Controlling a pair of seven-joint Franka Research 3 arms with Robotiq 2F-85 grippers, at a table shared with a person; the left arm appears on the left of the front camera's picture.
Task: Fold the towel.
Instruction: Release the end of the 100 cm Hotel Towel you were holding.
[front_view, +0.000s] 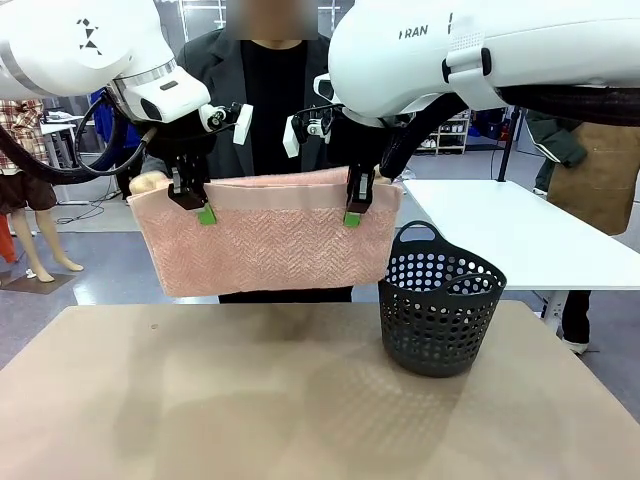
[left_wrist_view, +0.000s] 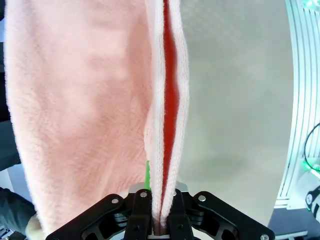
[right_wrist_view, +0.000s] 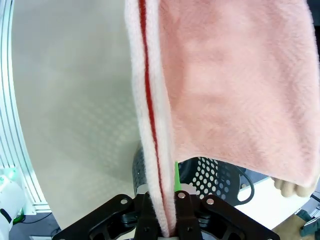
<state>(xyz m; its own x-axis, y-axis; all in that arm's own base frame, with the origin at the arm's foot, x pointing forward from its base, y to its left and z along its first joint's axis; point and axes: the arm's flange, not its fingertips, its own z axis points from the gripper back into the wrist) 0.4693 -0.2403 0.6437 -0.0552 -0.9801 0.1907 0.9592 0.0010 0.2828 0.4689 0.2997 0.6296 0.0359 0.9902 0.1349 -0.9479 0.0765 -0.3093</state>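
The pale pink towel (front_view: 265, 245) hangs doubled in the air above the table, its smooth band along the top. My left gripper (front_view: 205, 213) is shut on the top edge near the left corner, and my right gripper (front_view: 353, 217) is shut on it near the right corner. In the left wrist view the towel (left_wrist_view: 85, 100) runs up from the left gripper (left_wrist_view: 159, 222), with its two layers pinched between the pads. The right wrist view shows the towel (right_wrist_view: 235, 85) clamped the same way in the right gripper (right_wrist_view: 169, 222). A person's hand (front_view: 148, 183) holds the far left corner.
A dark perforated basket (front_view: 440, 310) stands on the beige table (front_view: 200, 400) at the right, just under the towel's right end, and shows in the right wrist view as the basket (right_wrist_view: 215, 172). The person stands close behind the towel. A white table (front_view: 520, 235) is at the far right.
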